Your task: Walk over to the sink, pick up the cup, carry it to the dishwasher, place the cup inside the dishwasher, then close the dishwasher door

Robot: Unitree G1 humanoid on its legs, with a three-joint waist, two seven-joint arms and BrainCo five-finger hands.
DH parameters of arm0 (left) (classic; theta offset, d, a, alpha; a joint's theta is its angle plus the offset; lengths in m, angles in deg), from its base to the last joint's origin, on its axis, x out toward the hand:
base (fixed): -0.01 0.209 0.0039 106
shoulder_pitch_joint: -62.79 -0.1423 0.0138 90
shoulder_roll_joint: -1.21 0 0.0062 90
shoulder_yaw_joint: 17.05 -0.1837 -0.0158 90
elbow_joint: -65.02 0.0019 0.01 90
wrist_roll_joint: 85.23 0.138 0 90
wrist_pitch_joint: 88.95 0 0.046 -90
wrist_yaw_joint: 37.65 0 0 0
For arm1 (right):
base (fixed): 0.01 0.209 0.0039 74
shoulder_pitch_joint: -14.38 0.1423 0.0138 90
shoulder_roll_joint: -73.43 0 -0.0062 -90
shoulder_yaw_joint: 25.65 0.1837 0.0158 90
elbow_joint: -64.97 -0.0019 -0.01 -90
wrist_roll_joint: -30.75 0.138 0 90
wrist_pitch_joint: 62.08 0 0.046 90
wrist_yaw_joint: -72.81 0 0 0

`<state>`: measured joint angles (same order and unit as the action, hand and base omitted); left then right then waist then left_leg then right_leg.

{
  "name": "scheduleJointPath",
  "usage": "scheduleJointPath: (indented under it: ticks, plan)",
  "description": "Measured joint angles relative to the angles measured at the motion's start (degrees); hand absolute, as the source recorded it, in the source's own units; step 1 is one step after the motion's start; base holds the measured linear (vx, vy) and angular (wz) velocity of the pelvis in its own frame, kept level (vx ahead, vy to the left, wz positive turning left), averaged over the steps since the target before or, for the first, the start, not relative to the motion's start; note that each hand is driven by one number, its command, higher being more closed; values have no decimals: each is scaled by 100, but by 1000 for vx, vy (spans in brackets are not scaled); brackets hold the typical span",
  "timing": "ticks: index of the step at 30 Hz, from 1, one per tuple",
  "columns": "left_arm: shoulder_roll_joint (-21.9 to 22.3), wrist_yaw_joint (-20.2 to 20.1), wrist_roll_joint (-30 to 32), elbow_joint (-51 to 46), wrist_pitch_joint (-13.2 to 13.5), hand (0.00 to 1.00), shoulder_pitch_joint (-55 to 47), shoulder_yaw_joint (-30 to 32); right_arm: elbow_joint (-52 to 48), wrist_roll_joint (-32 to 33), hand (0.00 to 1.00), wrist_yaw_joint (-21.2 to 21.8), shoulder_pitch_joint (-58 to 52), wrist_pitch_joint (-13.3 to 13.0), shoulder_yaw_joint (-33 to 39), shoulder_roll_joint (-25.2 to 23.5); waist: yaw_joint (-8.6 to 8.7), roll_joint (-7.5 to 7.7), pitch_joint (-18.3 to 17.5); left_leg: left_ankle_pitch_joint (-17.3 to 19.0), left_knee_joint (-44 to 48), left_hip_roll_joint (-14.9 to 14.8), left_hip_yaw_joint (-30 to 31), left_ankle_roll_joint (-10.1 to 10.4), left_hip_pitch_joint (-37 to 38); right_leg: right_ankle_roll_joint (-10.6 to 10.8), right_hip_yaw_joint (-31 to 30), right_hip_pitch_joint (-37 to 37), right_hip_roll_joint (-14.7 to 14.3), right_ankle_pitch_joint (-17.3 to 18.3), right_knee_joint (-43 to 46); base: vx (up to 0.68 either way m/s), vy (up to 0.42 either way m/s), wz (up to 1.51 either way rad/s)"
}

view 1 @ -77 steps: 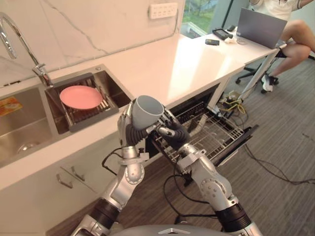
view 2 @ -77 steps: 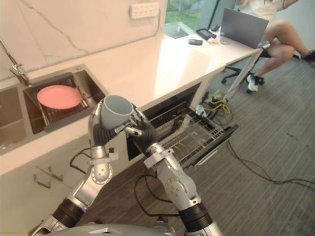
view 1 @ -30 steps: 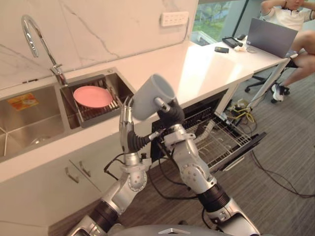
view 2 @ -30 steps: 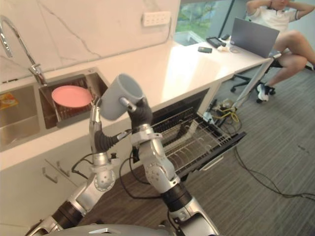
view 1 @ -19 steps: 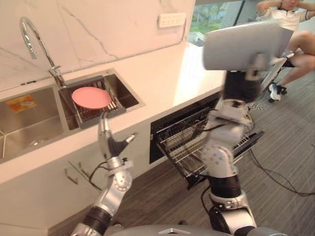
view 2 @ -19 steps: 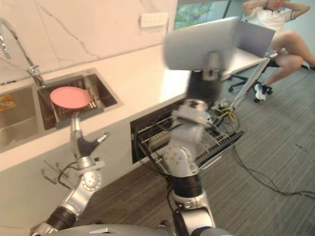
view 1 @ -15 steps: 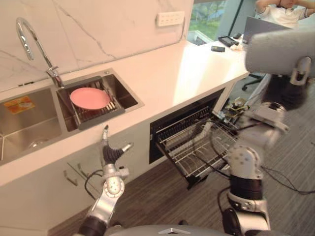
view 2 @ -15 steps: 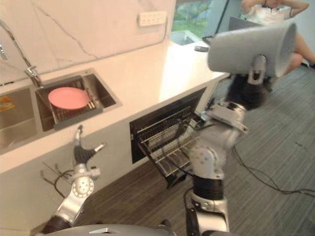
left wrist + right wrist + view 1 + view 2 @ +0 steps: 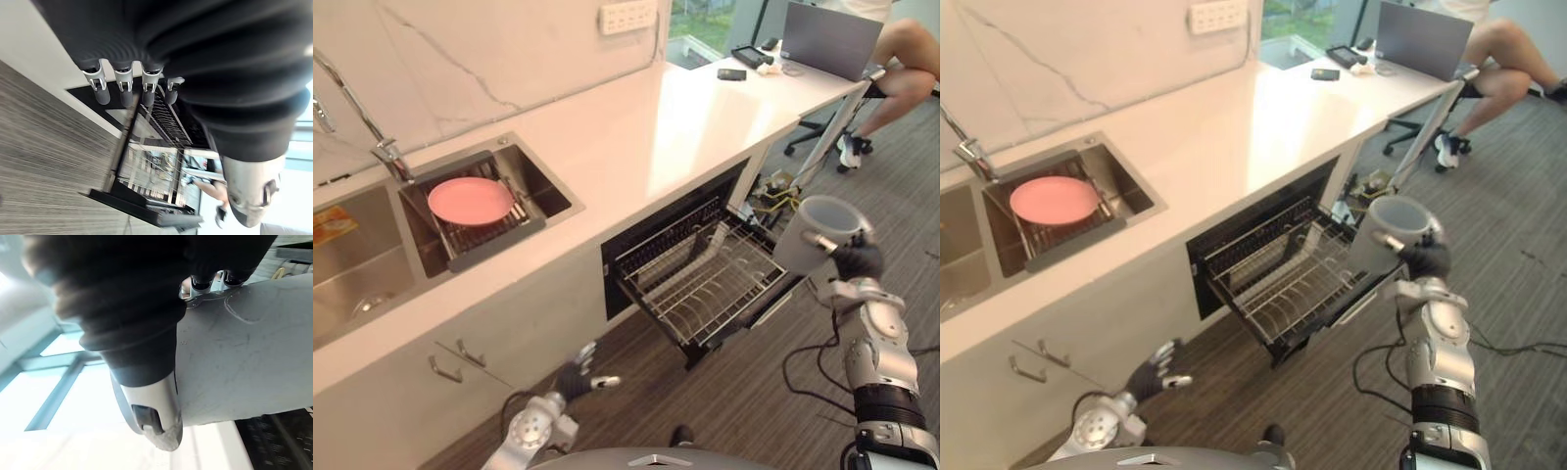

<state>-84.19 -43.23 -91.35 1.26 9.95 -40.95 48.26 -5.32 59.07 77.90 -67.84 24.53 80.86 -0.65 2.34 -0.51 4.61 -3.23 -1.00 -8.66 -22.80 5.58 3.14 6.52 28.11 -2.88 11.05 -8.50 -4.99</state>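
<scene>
The right hand (image 9: 858, 260) curls round the grey cup (image 9: 818, 233), mouth up, just beside the pulled-out dishwasher rack (image 9: 700, 284), above striped carpet (image 9: 744, 403). The left hand (image 9: 576, 378) hangs low before white cabinets (image 9: 396, 392), fingers loosely spread.

No text, label or number is legible on anything.

Head pair overlooking dishwasher (image 9: 702, 284) (wrists close-up)
</scene>
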Motion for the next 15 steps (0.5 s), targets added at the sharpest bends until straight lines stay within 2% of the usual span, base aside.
scheduleJointPath:
  ticks: [4,6,7,9,10,12,14,15]
  plan:
    - [13,244,93,646,-16,0,-154,374,482,-442,100,115,-56,83,-210,0,-43,56,88,-9,-2,29,243,-1,-11,69,256,-153,58,82,-3,-13,19,30]
    - [50,544,237,818,-29,0,-303,903,775,-832,100,220,-28,110,-349,0,-216,68,166,-7,-7,50,311,10,-34,72,331,-187,69,87,-4,-9,25,21]
    - [58,654,365,884,-66,0,-273,1002,862,-911,100,218,-18,113,-383,0,-246,65,185,-12,-6,65,373,9,-46,80,391,-219,80,93,-4,0,18,36]
    - [123,1123,820,1411,-426,0,-43,1602,1290,-1357,100,216,154,204,-660,-15,-258,54,221,-38,6,92,550,-8,-102,109,569,-298,105,107,-2,6,17,38]
    - [105,1219,942,1646,-508,0,13,1767,1396,-1434,100,211,219,242,-740,-20,-266,61,244,-40,10,90,561,-11,-101,111,577,-308,106,110,-2,11,14,15]
    - [21,1575,1280,2463,-997,0,14,2320,1705,-1680,100,193,449,294,-909,-47,-321,117,424,-21,105,67,565,-24,-155,110,575,-294,108,112,3,0,0,0]
    - [-101,1622,1268,2716,-1419,0,1,2486,1937,-1753,100,188,681,414,-960,-50,-360,199,604,8,232,43,613,-30,-339,98,605,-190,107,100,32,-11,1,11]
    - [-170,1513,1272,2737,-1575,0,-4,2541,2068,-1741,100,179,857,528,-958,-50,-412,206,709,5,329,23,671,-36,-531,75,653,-84,97,73,37,-25,-2,22]
